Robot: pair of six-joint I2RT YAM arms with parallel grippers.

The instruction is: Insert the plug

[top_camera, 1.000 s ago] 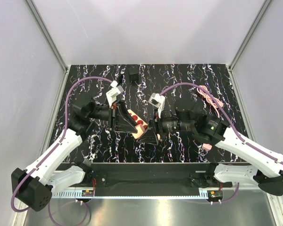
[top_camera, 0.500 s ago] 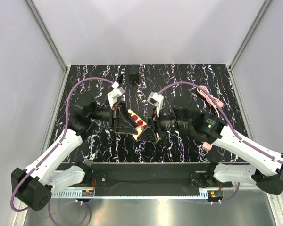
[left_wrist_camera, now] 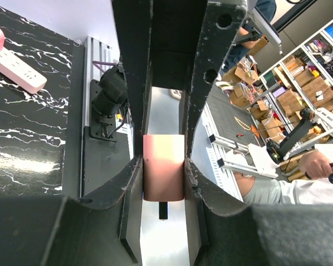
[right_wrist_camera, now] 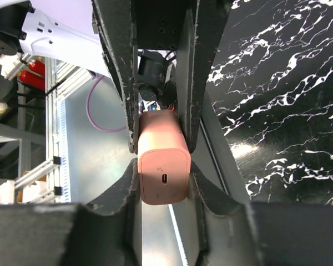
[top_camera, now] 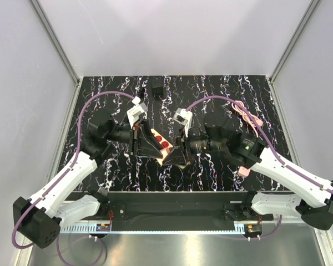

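The plug (top_camera: 158,87), a small black box, lies at the back of the table, far from both grippers. Mid-table, both grippers hold a plain pink block (top_camera: 163,144) above one with red round sockets on top. My left gripper (top_camera: 155,148) is shut on its left end. In the left wrist view, the block (left_wrist_camera: 164,177) sits pinched in the left gripper (left_wrist_camera: 164,160), a black stub below it. My right gripper (top_camera: 171,158) grips the other end. In the right wrist view, the right gripper (right_wrist_camera: 162,138) presses both sides of the block (right_wrist_camera: 162,180), whose end face has a small port.
A coiled pink cable (top_camera: 247,116) lies at the back right. A white power strip (left_wrist_camera: 14,69) with a pink end lies on the black marbled table (top_camera: 211,94), partly under the right arm (top_camera: 243,172). White walls stand around the table.
My right gripper's jaws have narrowed onto the pink block's end. The left gripper has kept its hold and place.
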